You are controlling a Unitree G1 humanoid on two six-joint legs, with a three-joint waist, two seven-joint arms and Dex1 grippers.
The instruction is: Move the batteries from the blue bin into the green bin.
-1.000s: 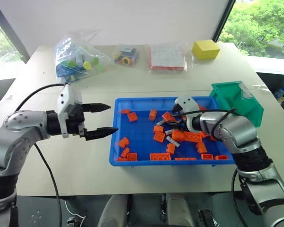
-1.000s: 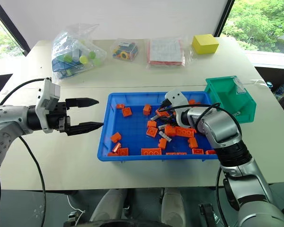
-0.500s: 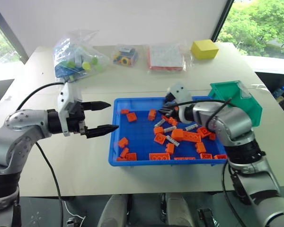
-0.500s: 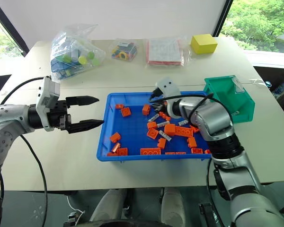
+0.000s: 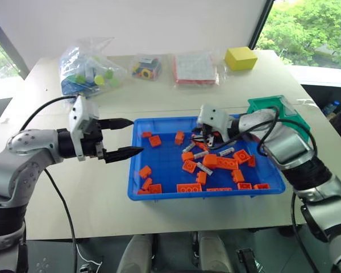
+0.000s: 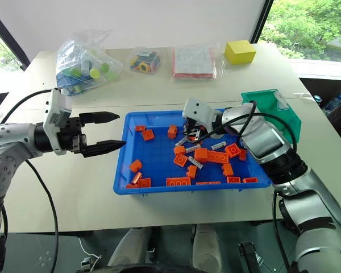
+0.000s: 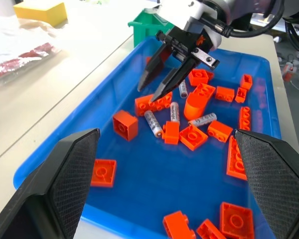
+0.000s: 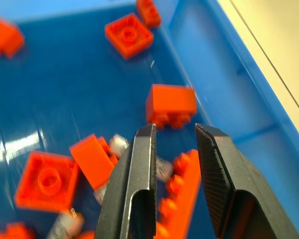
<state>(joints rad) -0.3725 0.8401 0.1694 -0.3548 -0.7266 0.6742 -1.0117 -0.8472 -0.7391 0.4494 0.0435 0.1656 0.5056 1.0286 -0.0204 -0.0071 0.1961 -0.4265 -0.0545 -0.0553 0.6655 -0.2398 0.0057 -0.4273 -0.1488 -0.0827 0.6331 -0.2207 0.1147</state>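
Note:
The blue bin (image 5: 165,156) lies in the middle of the table, holding orange bricks (image 5: 218,162) and several slim silvery batteries (image 5: 200,154) (image 7: 153,123). To its right, at the far corner, stands the green bin (image 5: 277,108). My right gripper (image 7: 150,93) hovers over the bin's far middle and points down at the bricks. Its fingers (image 8: 139,164) are a little apart with nothing between them. My left gripper (image 5: 133,136) hangs open and empty just left of the blue bin, over the table.
Along the table's back edge sit a yellow block (image 5: 241,58), a bag of coloured parts (image 5: 85,71), a small bag (image 5: 146,67) and a flat red-and-white packet (image 5: 194,68). Bare tabletop surrounds the bins.
My right gripper has lifted out of the brick pile, rolled at the wrist and shifted toward the bin's far side, its fingers narrower than before. The left gripper has stayed put.

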